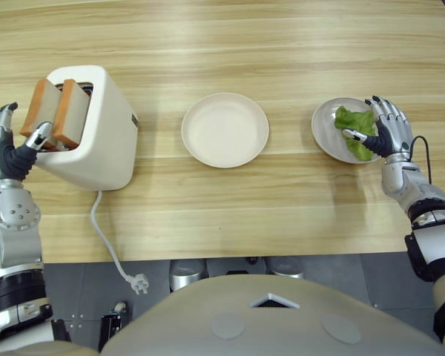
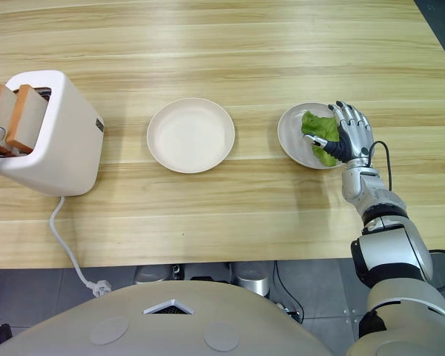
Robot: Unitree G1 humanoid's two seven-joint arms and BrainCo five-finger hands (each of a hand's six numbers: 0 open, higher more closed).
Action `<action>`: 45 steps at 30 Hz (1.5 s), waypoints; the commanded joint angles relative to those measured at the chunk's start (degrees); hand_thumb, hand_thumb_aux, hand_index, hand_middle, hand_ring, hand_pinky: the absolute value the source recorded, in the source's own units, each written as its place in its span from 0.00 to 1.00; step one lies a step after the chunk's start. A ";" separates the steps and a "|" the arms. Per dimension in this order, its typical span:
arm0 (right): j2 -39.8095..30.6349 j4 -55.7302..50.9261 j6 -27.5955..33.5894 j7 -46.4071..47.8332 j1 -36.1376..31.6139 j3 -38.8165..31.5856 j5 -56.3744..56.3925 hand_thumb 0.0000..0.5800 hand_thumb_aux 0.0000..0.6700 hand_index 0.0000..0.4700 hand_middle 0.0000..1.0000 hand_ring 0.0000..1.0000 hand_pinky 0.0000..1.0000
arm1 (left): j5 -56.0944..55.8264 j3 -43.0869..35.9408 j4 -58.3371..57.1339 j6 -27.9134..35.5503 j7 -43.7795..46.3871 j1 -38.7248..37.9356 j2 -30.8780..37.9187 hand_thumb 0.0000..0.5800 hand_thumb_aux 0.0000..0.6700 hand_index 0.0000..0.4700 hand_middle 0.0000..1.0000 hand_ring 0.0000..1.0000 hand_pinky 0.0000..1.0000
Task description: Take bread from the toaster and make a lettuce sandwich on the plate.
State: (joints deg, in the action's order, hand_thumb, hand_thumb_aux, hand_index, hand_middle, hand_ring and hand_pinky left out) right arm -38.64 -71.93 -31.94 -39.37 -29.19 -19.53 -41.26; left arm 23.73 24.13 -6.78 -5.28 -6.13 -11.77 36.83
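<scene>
A white toaster (image 1: 96, 137) stands at the table's left with two bread slices (image 1: 73, 113) sticking up out of its slots. My left hand (image 1: 7, 144) is at the toaster's left side, fingers uncurled and pointing up beside the outer slice (image 1: 39, 107), thumb tip touching that slice's lower edge. An empty cream plate (image 1: 225, 130) sits mid-table. To the right, a green lettuce leaf (image 2: 319, 132) lies on a small grey plate (image 2: 289, 133). My right hand (image 2: 352, 133) rests over that plate's right half, fingers spread, thumb on the lettuce.
The toaster's white cable (image 1: 104, 230) runs over the table's front edge and its plug (image 1: 139, 282) hangs below. Bare wooden tabletop (image 1: 282, 44) stretches behind the plates and toaster.
</scene>
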 commanded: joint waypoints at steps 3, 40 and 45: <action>0.06 0.18 0.00 0.20 -0.50 -0.53 0.61 0.00 0.00 0.00 0.00 0.00 0.00 | -0.30 -2.17 -3.50 0.76 0.95 0.66 0.63 1.00 1.00 0.98 0.00 0.00 0.00; 2.57 -3.85 13.16 12.79 -5.53 -8.93 -3.19 0.95 0.77 0.76 0.00 0.00 0.00 | -1.10 -1.10 3.15 -0.37 -1.47 3.57 0.70 1.00 1.00 0.98 1.00 1.00 1.00; 2.74 -3.75 12.28 12.72 -5.25 -8.97 -2.67 1.00 1.00 0.98 0.00 0.00 0.00 | -1.32 -1.10 3.71 -0.18 -1.28 3.58 0.56 1.00 1.00 0.98 1.00 1.00 1.00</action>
State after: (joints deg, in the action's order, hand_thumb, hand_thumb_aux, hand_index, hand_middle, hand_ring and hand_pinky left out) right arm -36.26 -75.40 -19.25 -26.92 -35.21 -27.91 -44.02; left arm 22.89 22.82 -3.77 -5.77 -7.67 -8.19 37.51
